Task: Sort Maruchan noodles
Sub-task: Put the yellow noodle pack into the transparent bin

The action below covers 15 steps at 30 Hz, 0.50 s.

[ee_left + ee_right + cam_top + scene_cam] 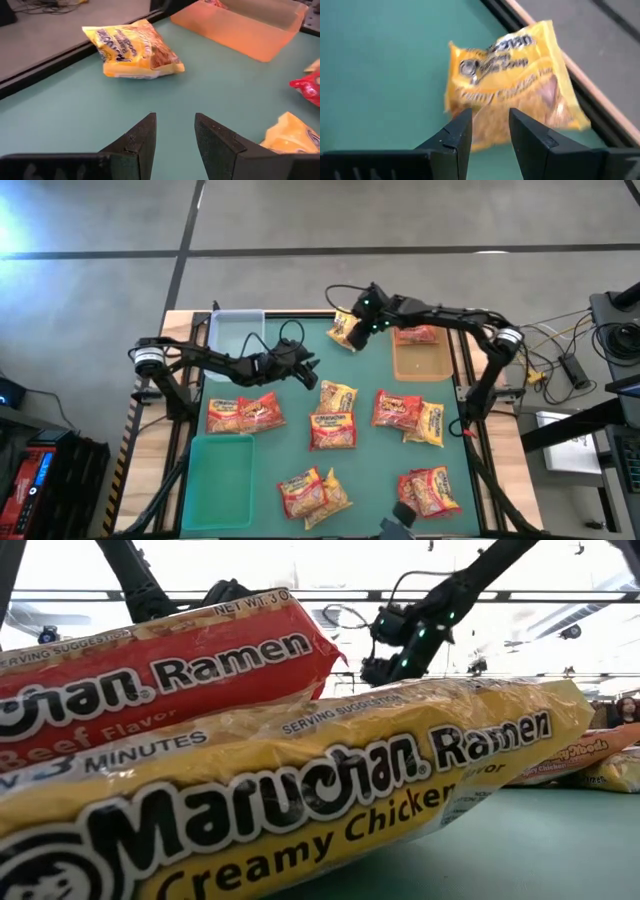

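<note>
Several red and yellow Maruchan packets lie scattered flat on the green table top, among them a red pair (pixel 245 412) and a yellow-and-red pair (pixel 335 420). One yellow packet (pixel 343 330) (pixel 515 80) (pixel 135 47) lies flat by the table's far edge. My right gripper (pixel 358 328) (pixel 491 132) hangs open just above it, fingers pointing down, apart from it. A red packet (pixel 418 335) lies in the tan tray (pixel 425 368). My left gripper (pixel 305 370) (pixel 175 135) is open over bare table left of centre, with a yellow packet (pixel 292 137) beside it.
A clear tray (pixel 235 340) stands at the far left and a green tray (pixel 220 470) at the near left. Two packets, one red (pixel 150 680) and one yellow (pixel 300 800), fill the low view up close. Cables and equipment lie off the table's right side.
</note>
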Each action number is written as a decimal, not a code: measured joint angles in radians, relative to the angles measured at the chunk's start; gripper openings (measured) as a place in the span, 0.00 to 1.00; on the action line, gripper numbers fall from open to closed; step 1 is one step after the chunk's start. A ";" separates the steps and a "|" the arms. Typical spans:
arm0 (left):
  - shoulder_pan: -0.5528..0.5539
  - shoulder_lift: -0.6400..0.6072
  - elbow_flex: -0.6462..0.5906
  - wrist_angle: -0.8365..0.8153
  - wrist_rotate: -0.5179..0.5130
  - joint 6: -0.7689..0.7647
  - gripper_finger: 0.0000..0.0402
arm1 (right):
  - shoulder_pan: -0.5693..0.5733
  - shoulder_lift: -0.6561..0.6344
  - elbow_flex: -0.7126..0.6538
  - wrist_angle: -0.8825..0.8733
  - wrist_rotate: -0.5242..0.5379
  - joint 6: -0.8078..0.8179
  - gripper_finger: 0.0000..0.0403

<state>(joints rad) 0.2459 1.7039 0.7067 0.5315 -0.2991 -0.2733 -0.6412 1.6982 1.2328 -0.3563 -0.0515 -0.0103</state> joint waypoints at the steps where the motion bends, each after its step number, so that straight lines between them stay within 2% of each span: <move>1: 0.000 -0.001 0.000 0.005 0.019 0.000 0.30 | 0.000 0.019 0.003 0.020 0.001 -0.011 0.29; 5: 0.001 -0.005 0.000 0.018 0.083 0.000 0.30 | 0.000 0.077 0.017 0.067 0.034 -0.085 0.29; 8: 0.000 -0.010 0.000 0.021 0.084 0.000 0.30 | 0.000 0.116 0.022 0.078 0.090 -0.133 0.29; 15: 0.001 -0.015 0.000 0.059 0.078 0.000 0.30 | 0.002 0.164 0.025 0.056 0.070 -0.148 0.29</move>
<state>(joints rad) 0.2466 1.6894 0.7067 0.5904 -0.2210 -0.2738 -0.6392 1.8626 1.2577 -0.3001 0.0185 -0.1583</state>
